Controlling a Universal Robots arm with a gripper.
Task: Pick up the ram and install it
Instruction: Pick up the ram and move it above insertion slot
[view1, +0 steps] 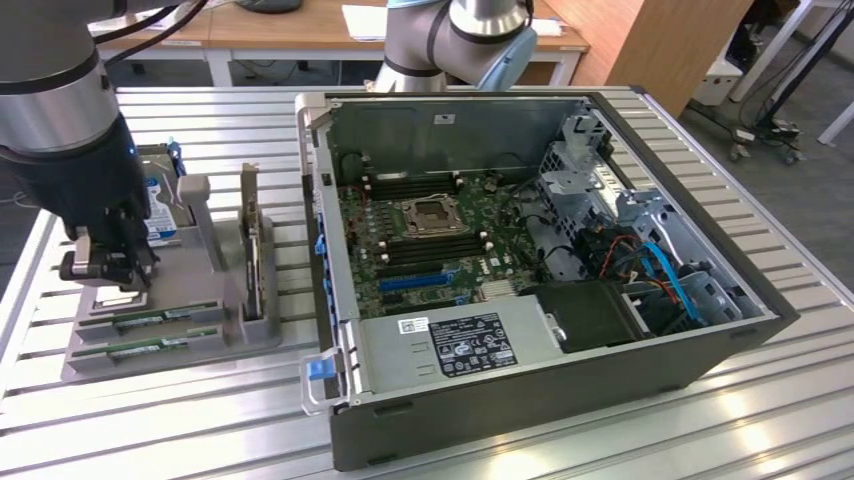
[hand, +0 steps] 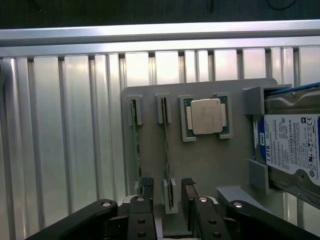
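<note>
While half-open fingers (hand: 190, 192) hover above the ram (hand: 166, 145), edge-on, ends sunk in holder (hand: 210, 165)

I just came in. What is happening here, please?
A robot arm is working over a gray holder that stands beside an open computer case. Its gripper is open, with the jaws still above one ram stick standing in the holder. That stick is not gripped or lifted yet. A second stick, a processor and a hard drive also sit in the holder.
</note>
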